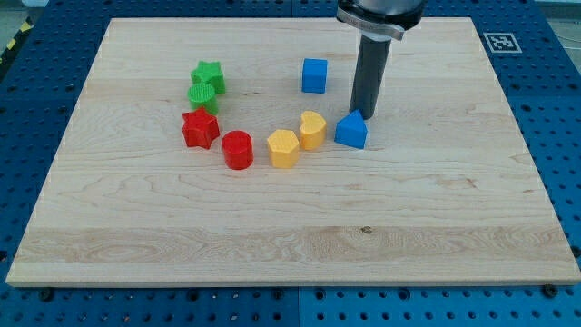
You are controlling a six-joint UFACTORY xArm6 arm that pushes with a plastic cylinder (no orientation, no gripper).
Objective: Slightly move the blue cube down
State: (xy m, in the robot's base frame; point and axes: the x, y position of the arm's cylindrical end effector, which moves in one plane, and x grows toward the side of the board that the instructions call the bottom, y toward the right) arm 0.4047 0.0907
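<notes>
While my tip (367, 115) rests just behind the blue triangular block (350, 132), the blue cube (314, 75) sits apart toward the view's top left of it.
No fingers on this rig, only the rod; its upper mount is cut off at the view's top. Bench (454, 209) carries eight blocks, no containers: green star (209, 74) touching green cylinder (201, 94), red star (200, 129), red cylinder (238, 150), yellow hexagonal block (283, 149), and a yellow block (312, 130) whose shape is hard to make out.
</notes>
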